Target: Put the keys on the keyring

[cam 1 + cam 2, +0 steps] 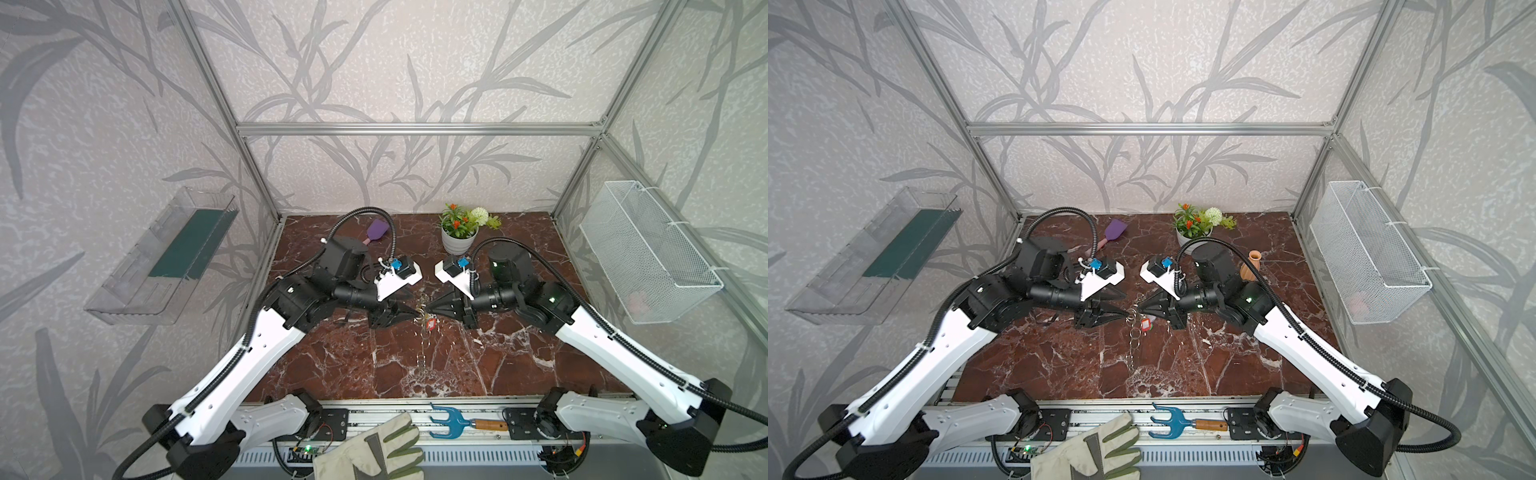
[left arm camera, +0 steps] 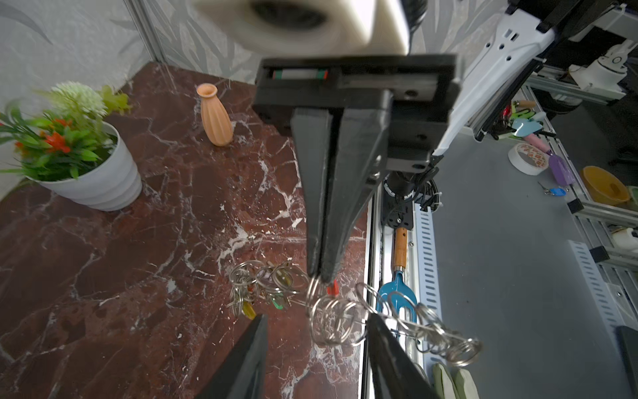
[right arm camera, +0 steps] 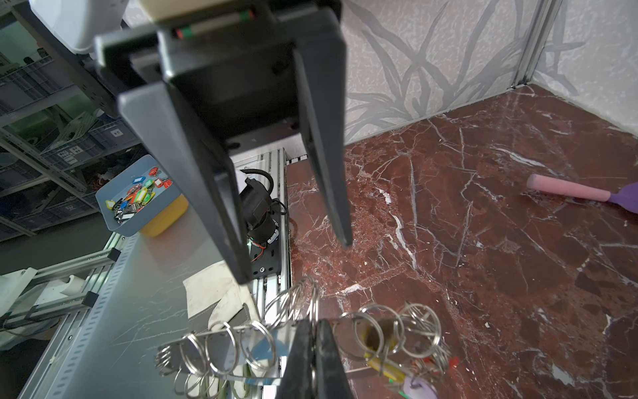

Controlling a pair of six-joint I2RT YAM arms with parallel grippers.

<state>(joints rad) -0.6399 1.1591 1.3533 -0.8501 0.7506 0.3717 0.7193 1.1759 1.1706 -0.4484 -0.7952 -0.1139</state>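
Silver rings fringe the grey keyring, held over the marble table's centre and stretching from 12 toward 6 o'clock. At its 3 o'clock the right gripper is pinched tight on it. At its 9 o'clock the left gripper has its jaws apart, holding nothing. Red, yellow, green and lilac keys hang among the rings.

Potted plant, purple spatula at table back; orange vase near plant; glove, blue fork at front.
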